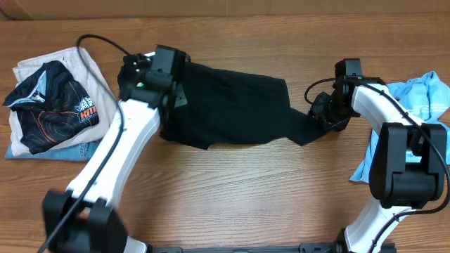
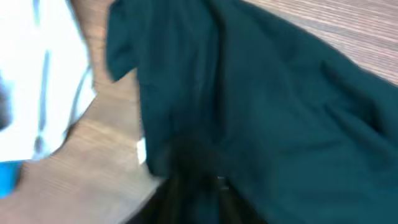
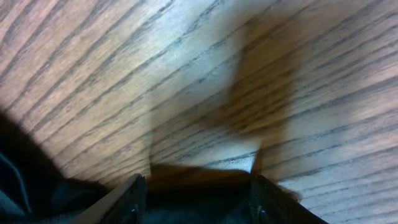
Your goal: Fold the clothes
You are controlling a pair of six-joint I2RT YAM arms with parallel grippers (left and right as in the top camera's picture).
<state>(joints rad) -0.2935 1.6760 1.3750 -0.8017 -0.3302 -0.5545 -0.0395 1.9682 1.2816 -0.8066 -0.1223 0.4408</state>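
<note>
Wooden table (image 1: 232, 190). Black garment (image 1: 232, 105) lies mid-table as a rumpled spread with no clean fold yet, so most folding remains. Left gripper (image 1: 137, 74) is at its left end, jaws nearly closed. Right gripper (image 3: 198, 200) is at its right corner, jaws parted.

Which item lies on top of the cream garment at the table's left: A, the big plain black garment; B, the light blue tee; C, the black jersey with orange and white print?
C: overhead, the printed black jersey rests on the cream garment; the light blue tee is at the right edge, the plain black garment mid-table.
</note>
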